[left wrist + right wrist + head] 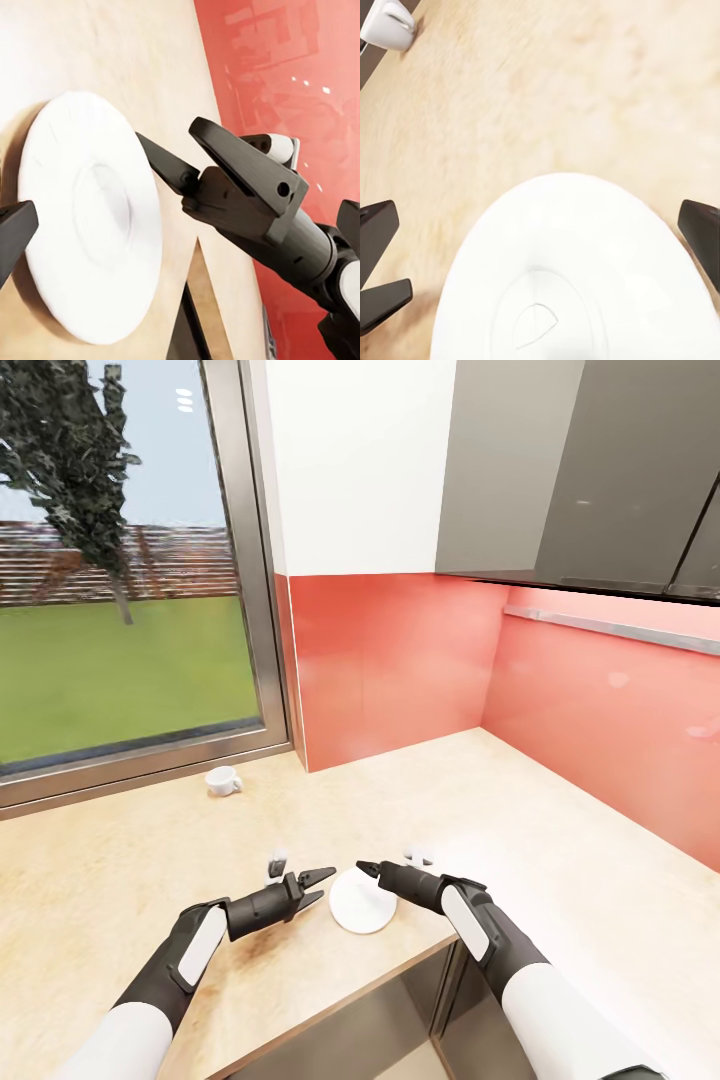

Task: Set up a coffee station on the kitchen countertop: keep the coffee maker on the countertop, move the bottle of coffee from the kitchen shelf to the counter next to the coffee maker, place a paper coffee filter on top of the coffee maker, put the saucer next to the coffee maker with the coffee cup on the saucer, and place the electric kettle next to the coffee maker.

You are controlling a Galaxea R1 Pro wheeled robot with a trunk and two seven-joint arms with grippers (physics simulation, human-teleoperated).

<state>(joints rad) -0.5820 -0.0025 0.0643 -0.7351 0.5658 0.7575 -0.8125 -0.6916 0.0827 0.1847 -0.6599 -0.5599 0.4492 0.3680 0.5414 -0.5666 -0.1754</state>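
Facing the corner table (560, 840), the head view shows the saucer (360, 905) at the front edge between the left gripper (318, 888) and right gripper (372, 869), both spread and empty. The cup (222, 781) sits well apart near the window. The left wrist view shows the saucer (90, 225) flat, the right gripper (176, 169) beside it. The right wrist view shows the saucer (585, 270) and cup (388, 24). Judged status: cup not yet on saucer.

A home kitchen: a light wood-grain bench (560, 830) turns a corner beneath a glossy red splashback (400, 660) and dark-grey wall cabinets (590, 470). A white cup (222, 781) and saucer (358, 905) lie on it. The large window (120, 560) looks onto a lawn, tree and slatted fence.
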